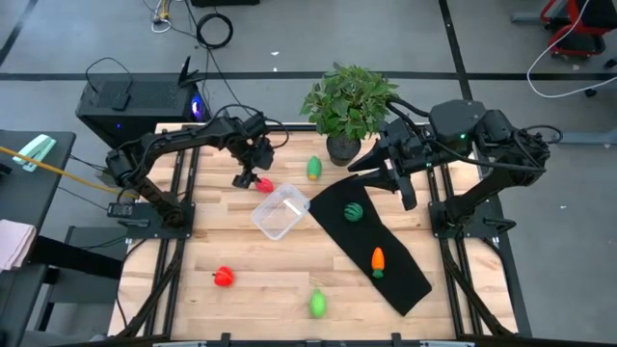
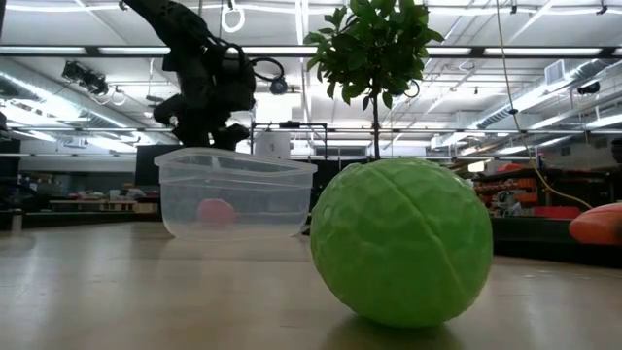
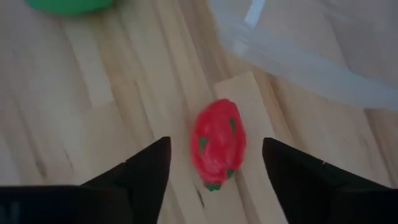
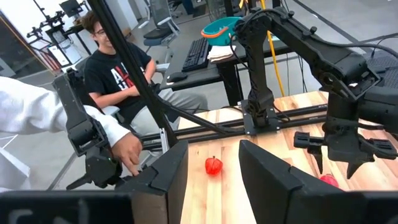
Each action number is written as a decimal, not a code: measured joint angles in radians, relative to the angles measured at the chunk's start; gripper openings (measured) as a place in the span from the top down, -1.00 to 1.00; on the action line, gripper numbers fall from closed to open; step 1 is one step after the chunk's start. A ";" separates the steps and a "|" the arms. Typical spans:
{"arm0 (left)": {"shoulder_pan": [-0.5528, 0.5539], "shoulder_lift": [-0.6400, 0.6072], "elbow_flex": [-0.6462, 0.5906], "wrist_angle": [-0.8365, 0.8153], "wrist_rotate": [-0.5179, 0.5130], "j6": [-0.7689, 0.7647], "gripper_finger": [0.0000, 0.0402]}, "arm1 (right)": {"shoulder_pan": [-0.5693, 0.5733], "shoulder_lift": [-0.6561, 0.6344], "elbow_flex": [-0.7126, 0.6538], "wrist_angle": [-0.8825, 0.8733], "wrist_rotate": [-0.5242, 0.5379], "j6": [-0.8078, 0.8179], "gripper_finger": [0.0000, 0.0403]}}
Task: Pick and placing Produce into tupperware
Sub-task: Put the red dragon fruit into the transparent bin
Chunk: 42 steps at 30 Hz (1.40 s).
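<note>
Six toy pieces lie outside the clear tupperware (image 1: 281, 212), so you're on the first pick: your left gripper (image 3: 214, 171) hangs open, fingers straddling the red strawberry (image 3: 217, 143) on the wood just beside the container. Next you'd likely lower, close on it, then lift over the rim. Your right gripper (image 4: 213, 163) waits raised near the potted plant (image 1: 347, 101), fingers apart.
</note>
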 joint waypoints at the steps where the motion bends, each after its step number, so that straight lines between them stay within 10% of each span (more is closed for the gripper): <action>1: -0.004 0.000 -0.017 0.009 -0.001 -0.006 -0.38 | 0.000 0.000 0.000 0.000 0.000 0.000 0.24; 42: -0.071 0.001 -0.311 0.478 -0.051 -0.132 -0.43 | 0.000 0.000 0.000 0.041 0.001 0.004 0.23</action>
